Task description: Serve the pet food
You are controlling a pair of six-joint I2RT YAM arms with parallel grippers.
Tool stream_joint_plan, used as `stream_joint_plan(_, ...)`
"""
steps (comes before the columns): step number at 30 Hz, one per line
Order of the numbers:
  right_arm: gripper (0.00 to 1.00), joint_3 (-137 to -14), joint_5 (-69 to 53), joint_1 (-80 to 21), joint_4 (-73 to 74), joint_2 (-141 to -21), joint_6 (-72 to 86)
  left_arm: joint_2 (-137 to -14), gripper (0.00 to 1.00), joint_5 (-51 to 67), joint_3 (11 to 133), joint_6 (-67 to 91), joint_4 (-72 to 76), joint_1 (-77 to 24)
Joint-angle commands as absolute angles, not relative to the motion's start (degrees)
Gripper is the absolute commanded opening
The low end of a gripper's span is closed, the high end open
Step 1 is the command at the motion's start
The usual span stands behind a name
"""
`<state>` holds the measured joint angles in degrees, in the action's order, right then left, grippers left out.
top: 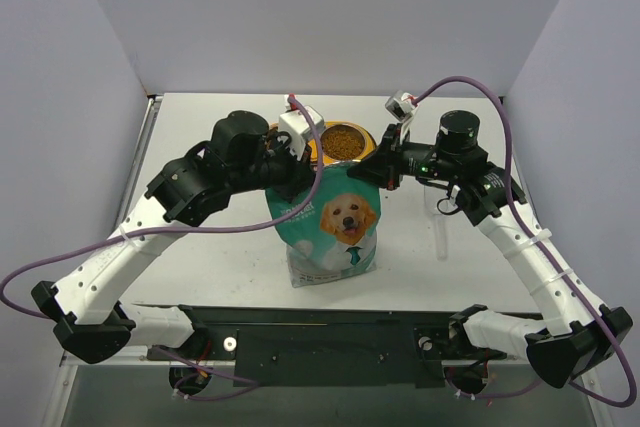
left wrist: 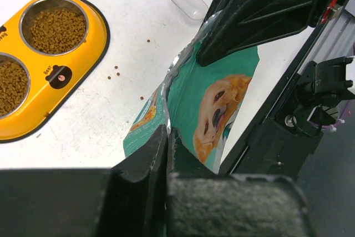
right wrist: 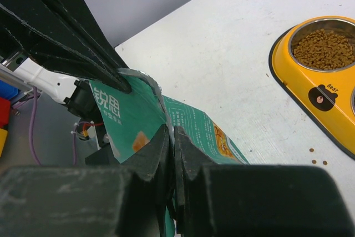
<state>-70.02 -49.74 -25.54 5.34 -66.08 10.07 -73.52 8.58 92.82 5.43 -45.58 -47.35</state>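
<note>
The pet food is brown kibble filling both steel bowls (left wrist: 57, 23) of the yellow feeder (left wrist: 83, 65); one filled bowl shows in the top view (top: 345, 142) and the right wrist view (right wrist: 324, 48). The teal-and-white dog bag (top: 335, 227) stands upright in front of the feeder. My left gripper (top: 290, 182) is shut on the bag's top left edge, seen in its wrist view (left wrist: 167, 131). My right gripper (top: 372, 175) is shut on the bag's top right edge, seen in its wrist view (right wrist: 171, 131). The bag's mouth (left wrist: 183, 65) is pressed closed between them.
A few loose kibble pellets (left wrist: 116, 70) lie on the table between feeder and bag. A clear plastic scoop (top: 441, 232) lies right of the bag. White walls enclose the table on three sides.
</note>
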Motion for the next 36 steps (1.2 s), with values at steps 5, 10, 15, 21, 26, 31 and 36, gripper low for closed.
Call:
stream_joint_plan(5,0.00,-70.2,-47.1,-24.0,0.5,-63.5,8.7,-70.9,0.00,6.5,94.1,4.2,-49.4,-46.1)
stream_joint_plan(10,0.00,-70.5,-47.3,-23.8,0.5,-63.4,8.7,-70.8,0.21,6.2,94.7,5.8,-51.2,-45.5)
stream_joint_plan(15,0.00,-70.5,-47.5,-23.6,0.5,-63.2,8.6,-70.4,0.18,5.0,94.1,5.8,-51.3,-45.5)
stream_joint_plan(21,0.00,-70.1,-47.4,-23.2,0.5,-63.1,8.5,-69.2,0.00,5.6,93.3,4.6,-52.9,-45.4)
stream_joint_plan(26,0.00,-70.4,-47.5,-23.1,0.5,-63.1,8.6,-68.0,0.20,3.8,93.1,5.4,-54.1,-45.3)
stream_joint_plan(31,0.00,-70.4,-47.7,-23.1,0.5,-63.1,8.5,-66.9,0.27,3.3,92.4,5.4,-54.2,-45.2)
stream_joint_plan(36,0.00,-70.4,-47.8,-23.1,0.5,-63.1,8.5,-67.1,0.15,5.0,91.8,5.4,-54.9,-45.3)
